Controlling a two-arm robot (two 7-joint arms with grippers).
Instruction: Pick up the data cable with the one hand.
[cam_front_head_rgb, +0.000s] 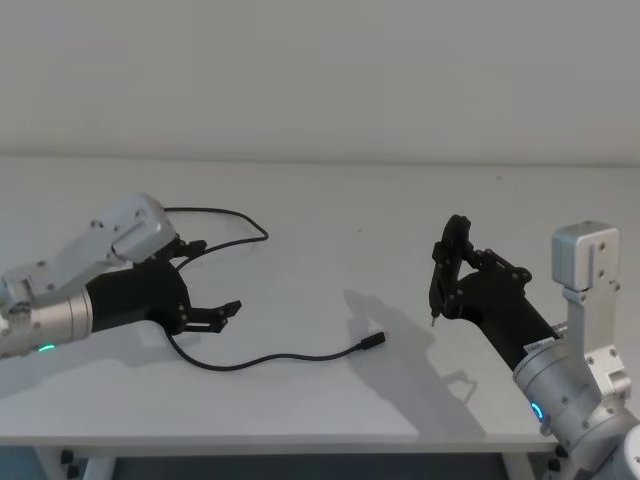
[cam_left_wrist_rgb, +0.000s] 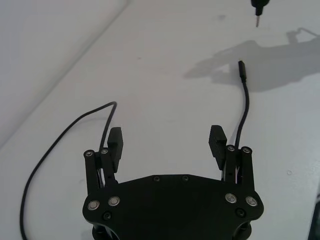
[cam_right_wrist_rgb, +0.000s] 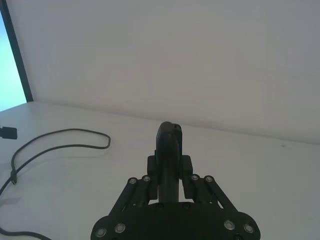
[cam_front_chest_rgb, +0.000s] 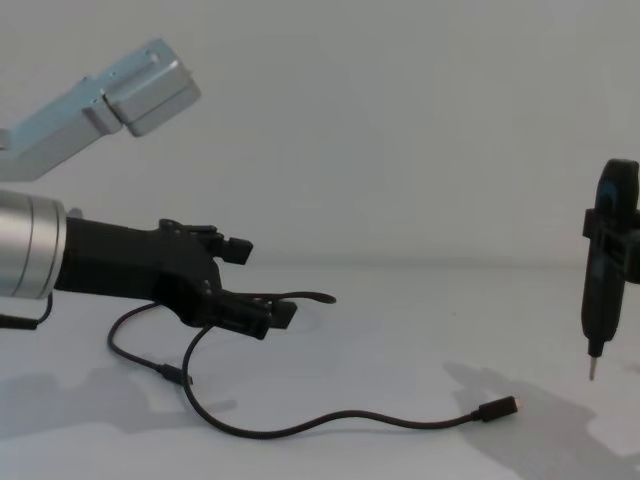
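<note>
The data cable (cam_front_head_rgb: 280, 358) is a thin black cord lying loose on the white table (cam_front_head_rgb: 380, 200). One small plug (cam_front_head_rgb: 372, 342) rests near the table's middle, and a loop (cam_front_head_rgb: 240, 216) curls behind my left arm. My left gripper (cam_front_head_rgb: 218, 276) hovers low over the cable's middle stretch, open, with nothing between its fingers. In the left wrist view the cable (cam_left_wrist_rgb: 245, 107) runs out past both sides of that gripper (cam_left_wrist_rgb: 166, 132). In the chest view the left gripper (cam_front_chest_rgb: 262, 283) hangs above the cable (cam_front_chest_rgb: 330, 425). My right gripper (cam_front_head_rgb: 448, 268) stays raised at the right, shut on a slim black tool (cam_front_chest_rgb: 605, 270).
The tool's thin metal tip (cam_front_chest_rgb: 590, 372) points down, clear of the table surface. A white wall rises behind the table. The table's front edge (cam_front_head_rgb: 300, 440) runs close below the cable.
</note>
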